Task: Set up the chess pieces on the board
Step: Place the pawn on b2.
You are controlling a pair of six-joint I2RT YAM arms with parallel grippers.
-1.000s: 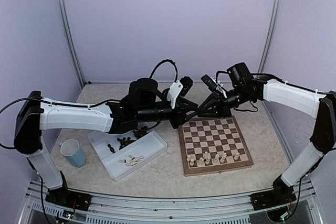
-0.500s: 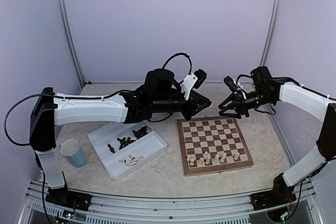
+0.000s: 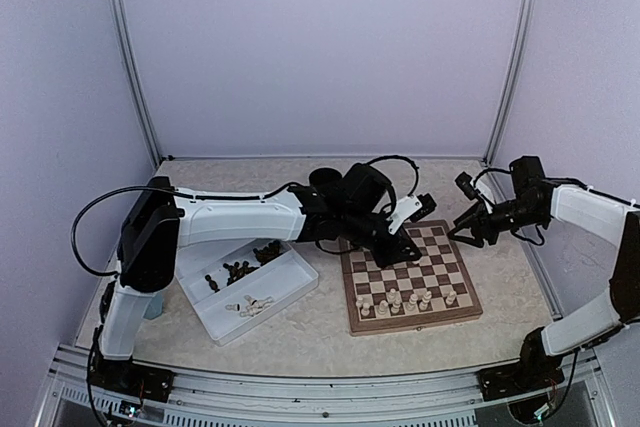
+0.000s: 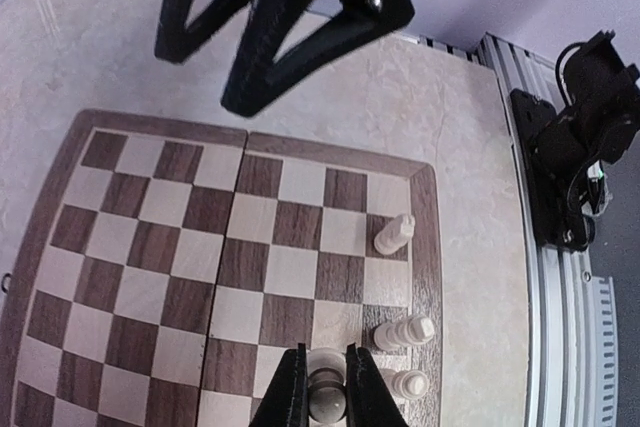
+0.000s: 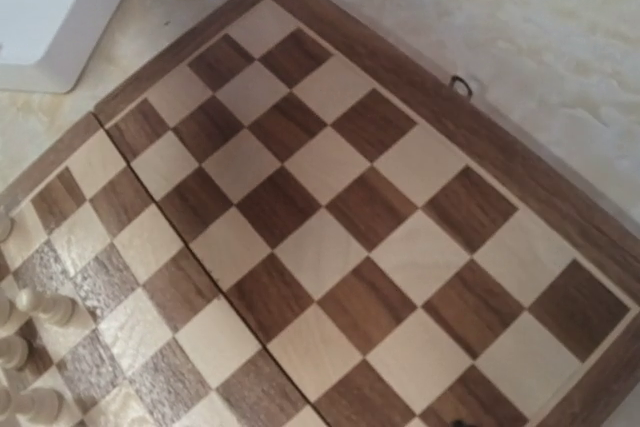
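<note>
Chessboard (image 3: 445,265): 1. White divided tray (image 3: 272,311): 1. Left wrist view: 1 cream piece (image 4: 325,399) between left gripper (image 4: 325,352) fingers (image 4: 290,395), 3 more cream pieces (image 4: 395,234) on brd just right of them. Top view: abt 10 on brd, unsure. Dark pieces (image 3: 240,269) in tray: too bunched to count.

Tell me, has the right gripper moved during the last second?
Yes. The right gripper went rightward, from the far left corner of the chessboard to beyond its far right corner.
</note>
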